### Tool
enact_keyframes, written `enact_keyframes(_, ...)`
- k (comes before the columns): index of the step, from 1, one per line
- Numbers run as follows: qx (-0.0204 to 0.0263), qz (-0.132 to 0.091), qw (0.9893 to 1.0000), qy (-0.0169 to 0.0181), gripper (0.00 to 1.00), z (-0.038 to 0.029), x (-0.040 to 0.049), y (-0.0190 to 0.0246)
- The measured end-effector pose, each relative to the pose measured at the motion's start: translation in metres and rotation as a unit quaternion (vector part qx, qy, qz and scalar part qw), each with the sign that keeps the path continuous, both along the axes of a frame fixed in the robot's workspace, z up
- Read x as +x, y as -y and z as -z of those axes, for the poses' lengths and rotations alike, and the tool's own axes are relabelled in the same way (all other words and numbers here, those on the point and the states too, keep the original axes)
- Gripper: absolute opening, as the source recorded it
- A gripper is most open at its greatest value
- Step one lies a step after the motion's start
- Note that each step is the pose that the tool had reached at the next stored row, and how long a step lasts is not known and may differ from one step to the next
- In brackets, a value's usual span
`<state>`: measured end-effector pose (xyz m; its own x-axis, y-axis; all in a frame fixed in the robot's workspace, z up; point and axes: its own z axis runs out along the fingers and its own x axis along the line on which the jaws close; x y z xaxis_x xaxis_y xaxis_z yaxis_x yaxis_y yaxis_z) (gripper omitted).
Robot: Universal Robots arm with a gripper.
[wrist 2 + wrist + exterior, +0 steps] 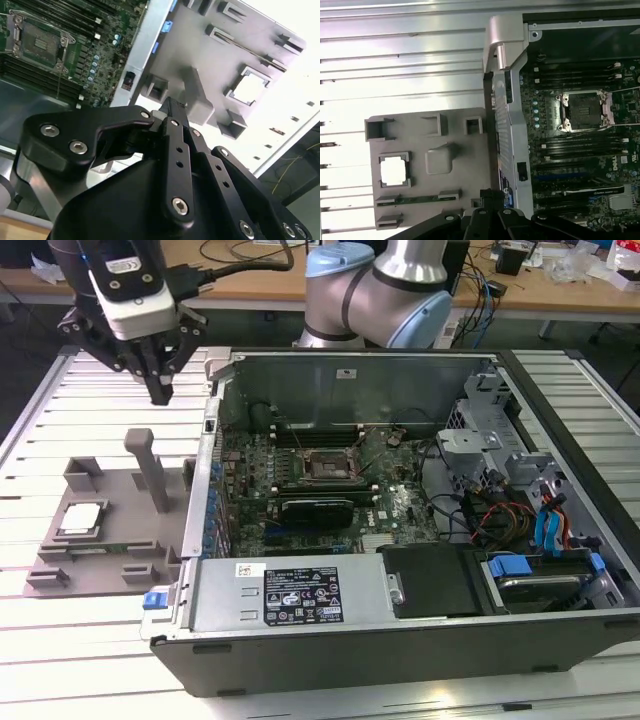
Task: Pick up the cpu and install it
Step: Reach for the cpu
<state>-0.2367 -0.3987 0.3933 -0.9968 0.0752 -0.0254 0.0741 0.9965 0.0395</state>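
One small square cpu [80,519], silver-grey on top with a pale rim, lay flat in a recess of the grey fixture [125,490] on the tabletop [40,420]. We saw the claw [160,392] hang above that fixture, closed on nothing.

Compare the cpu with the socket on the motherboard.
The cpu has a pale silver-grey top, while the socket is dark in the middle with a frame around it. The cpu lies in a grey holder outside the computer case; the socket sits on the motherboard inside the case. The cpu looks a little smaller than the socket's frame. Both are square and lie flat.
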Motion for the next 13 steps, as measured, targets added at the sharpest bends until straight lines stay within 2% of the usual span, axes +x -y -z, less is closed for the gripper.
enact_keyframes(5,-0.0011,0.000,1.0000,0.0002,0.11,0.0000,-0.0138,0.0000)
enact_keyframes(13,-0.0031,0.000,1.0000,0.0008,0.11,0.0000,-0.0518,0.0000)
